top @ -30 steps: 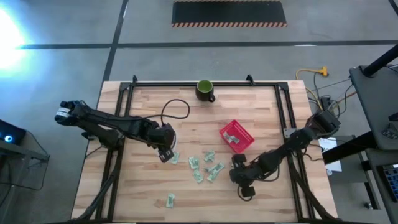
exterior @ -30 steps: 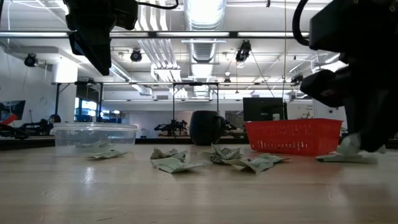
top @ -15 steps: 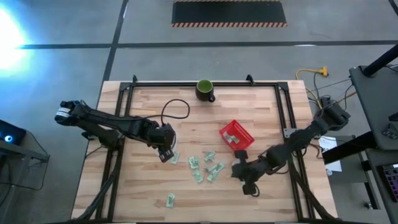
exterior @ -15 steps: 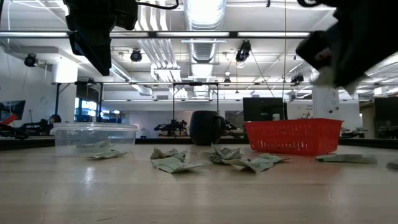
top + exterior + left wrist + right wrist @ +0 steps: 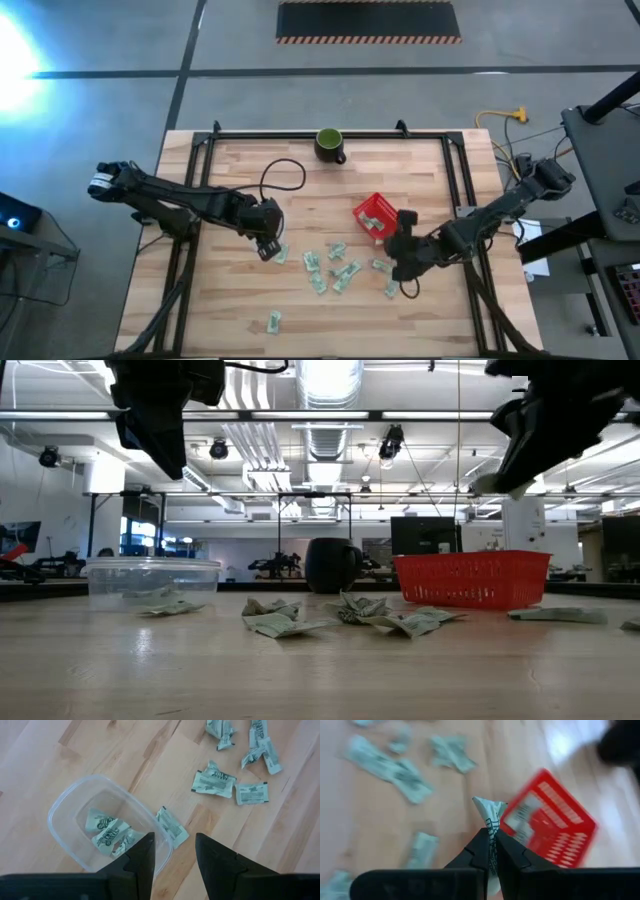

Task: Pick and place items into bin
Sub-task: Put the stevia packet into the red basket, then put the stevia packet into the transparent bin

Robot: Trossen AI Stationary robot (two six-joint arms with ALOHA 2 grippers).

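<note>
Several pale green-and-white packets [image 5: 335, 262] lie flat on the wooden table between the arms; they also show in the low view [image 5: 285, 622]. My right gripper [image 5: 402, 240] is shut on one packet [image 5: 489, 812], raised above the table beside the red basket [image 5: 380, 220]. My left gripper [image 5: 268, 240] is open and empty, hovering over a clear plastic tub [image 5: 102, 822]. The tub holds a few packets [image 5: 107, 832], and one packet [image 5: 172, 825] lies just outside its wall. My right gripper pinches the packet's lower part [image 5: 491, 827] between its two fingers. The packet's crumpled free end [image 5: 485, 805] sticks out past the fingertips. The packet is lifted clear of the table, and in the low view it shows below the raised gripper [image 5: 495, 484].
A dark green mug [image 5: 329, 144] stands at the table's far edge. The red basket [image 5: 470, 578] holds a packet or two. One lone packet [image 5: 272, 320] lies near the front edge, and others [image 5: 389, 290] lie near my right gripper. A black cable loops at the back left [image 5: 283, 178].
My right gripper has risen from the table with a packet and moved toward the far edge, up to the red basket. A packet on the table where it stood has come into view. My left gripper has kept still.
</note>
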